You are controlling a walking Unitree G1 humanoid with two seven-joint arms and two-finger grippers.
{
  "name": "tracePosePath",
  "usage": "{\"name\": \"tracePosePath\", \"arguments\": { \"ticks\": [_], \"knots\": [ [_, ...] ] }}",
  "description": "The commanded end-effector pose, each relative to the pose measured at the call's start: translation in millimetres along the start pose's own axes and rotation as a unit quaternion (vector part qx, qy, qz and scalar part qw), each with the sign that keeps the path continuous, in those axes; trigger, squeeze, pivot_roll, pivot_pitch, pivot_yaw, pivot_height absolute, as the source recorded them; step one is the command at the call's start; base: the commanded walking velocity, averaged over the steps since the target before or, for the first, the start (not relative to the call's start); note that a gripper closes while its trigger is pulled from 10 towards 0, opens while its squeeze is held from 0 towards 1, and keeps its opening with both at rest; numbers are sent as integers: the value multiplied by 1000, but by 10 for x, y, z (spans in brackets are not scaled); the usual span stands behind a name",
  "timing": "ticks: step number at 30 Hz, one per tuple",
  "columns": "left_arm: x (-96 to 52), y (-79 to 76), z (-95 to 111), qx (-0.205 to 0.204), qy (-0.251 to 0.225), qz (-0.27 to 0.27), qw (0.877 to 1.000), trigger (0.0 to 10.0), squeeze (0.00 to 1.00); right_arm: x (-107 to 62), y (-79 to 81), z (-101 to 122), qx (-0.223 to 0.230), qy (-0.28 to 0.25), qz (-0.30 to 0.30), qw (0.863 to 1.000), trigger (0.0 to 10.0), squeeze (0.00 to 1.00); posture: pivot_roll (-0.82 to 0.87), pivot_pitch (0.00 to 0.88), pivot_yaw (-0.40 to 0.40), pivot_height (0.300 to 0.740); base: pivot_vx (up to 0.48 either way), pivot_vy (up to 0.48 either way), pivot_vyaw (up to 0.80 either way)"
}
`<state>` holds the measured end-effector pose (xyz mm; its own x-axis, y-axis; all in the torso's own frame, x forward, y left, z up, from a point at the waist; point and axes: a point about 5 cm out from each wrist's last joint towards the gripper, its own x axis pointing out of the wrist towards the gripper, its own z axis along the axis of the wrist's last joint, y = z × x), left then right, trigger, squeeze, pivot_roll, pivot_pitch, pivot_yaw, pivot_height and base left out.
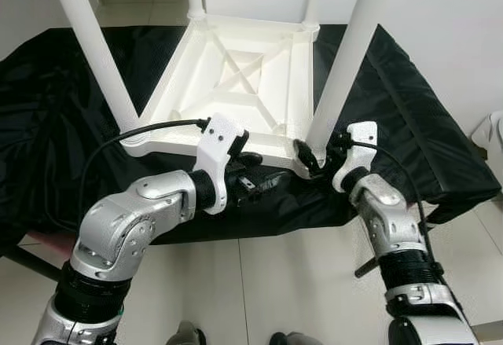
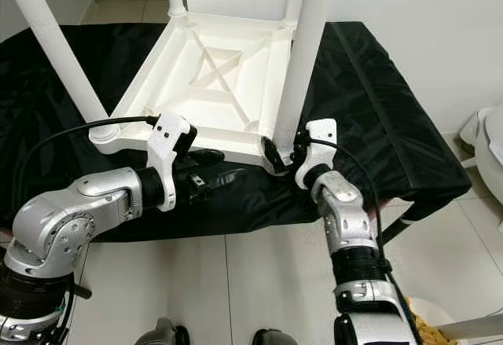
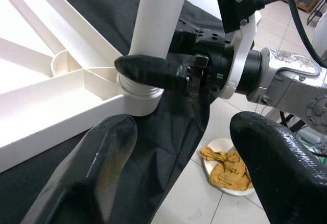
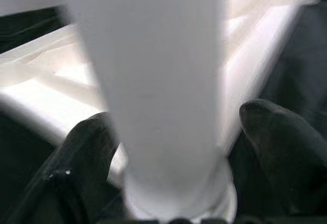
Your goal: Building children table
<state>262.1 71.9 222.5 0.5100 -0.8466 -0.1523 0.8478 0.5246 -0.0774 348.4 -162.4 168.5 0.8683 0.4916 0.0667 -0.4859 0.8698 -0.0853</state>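
A white children's table lies upside down on a black cloth, with its legs standing up. My right gripper is at the foot of the near right leg. It is open, with one black finger on each side of the leg, just above the collar. One finger lies across the leg's base. My left gripper hovers over the cloth in front of the table's near edge. It points toward that leg, open, with nothing between its fingers.
Another leg rises at the near left corner, and more legs stand at the back. The cloth-covered surface ends just before my arms, over tiled floor. A bowl with a yellow rag sits on the floor at my right. A white fixture is at far right.
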Motion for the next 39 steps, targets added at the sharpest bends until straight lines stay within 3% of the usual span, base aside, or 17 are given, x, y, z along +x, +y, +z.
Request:
{"name": "tracePosePath", "arguments": {
  "ticks": [1,6,13,14,16,17,18,20,21,32,39],
  "knots": [
    [-10,-31,11,4,2,-15,1000,10000,0,24,6,18,-10,-1,42,999,10000,0,-20,88,33,740,0,0,0],
    [-3,-27,21,6,2,-16,1000,10000,0,76,-20,87,-17,-3,110,994,10000,0,-13,88,30,740,0,0,0],
    [-6,-28,26,7,1,-16,1000,10000,0,116,-63,102,-27,4,132,991,10000,0,-11,88,33,740,0,0,0],
    [-7,-29,28,7,1,-16,1000,10000,0,128,-87,90,-32,11,133,990,6157,0,-11,88,33,740,0,0,0],
    [-8,-29,28,7,1,-16,1000,10000,0,134,-106,81,-35,15,137,990,6157,0,-11,88,33,740,0,0,0],
    [-9,-31,30,7,1,-16,1000,10000,0,137,-122,67,-39,21,140,989,4078,0,-7,89,32,740,0,0,0],
    [-11,-33,30,7,1,-16,1000,10000,0,140,-137,51,-43,27,137,989,3098,0,-7,89,32,740,0,0,0],
    [-11,-33,30,7,1,-16,1000,10000,0,140,-137,51,-43,27,137,989,3098,0,-7,89,32,740,0,0,0],
    [-15,-34,30,7,1,-16,1000,10000,0,137,-150,28,-42,36,135,989,0,0,-1,89,31,740,0,0,0],
    [-36,-25,29,7,3,-11,1000,10000,0,101,-116,-75,-36,46,156,986,0,0,6,90,30,740,0,0,0],
    [-31,-38,21,6,3,-16,1000,10000,0,126,-146,-120,-5,32,71,997,0,0,-2,91,30,740,0,0,0]
  ]
}}
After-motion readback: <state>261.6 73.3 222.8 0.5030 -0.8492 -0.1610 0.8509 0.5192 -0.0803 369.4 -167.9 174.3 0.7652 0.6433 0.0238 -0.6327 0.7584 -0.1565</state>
